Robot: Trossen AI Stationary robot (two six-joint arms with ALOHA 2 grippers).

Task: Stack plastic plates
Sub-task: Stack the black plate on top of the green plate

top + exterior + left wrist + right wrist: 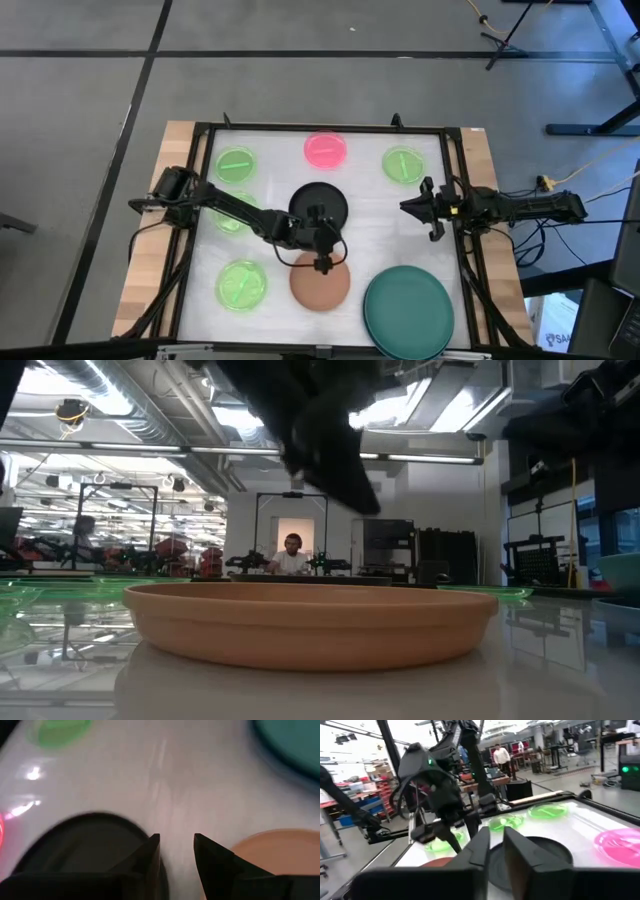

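In the high view my left gripper (pixel 322 258) hangs open over the table's middle, between the black plate (pixel 318 203) and the brown-orange plate (pixel 320 285). Its wrist view shows the open fingers (pixel 176 847) over bare table, the black plate (pixel 80 845) on one side and the brown-orange plate (pixel 280 851) on the other. The dark teal plate (pixel 408 310) lies at the near right. The pink plate (pixel 326 150) and green plates (pixel 235 163) (pixel 402 164) (pixel 241 284) lie flat on the table. My right gripper (pixel 412 207) is just starting to open at the right edge. No grey-blue plate shows on its own.
Another green plate (pixel 234 216) lies partly under my left arm. A black frame (pixel 200 135) borders the white table top. The low view is filled by the brown-orange plate (pixel 310 625), with my left gripper (pixel 330 455) dark above it. A person (pixel 291 558) sits far behind the table.
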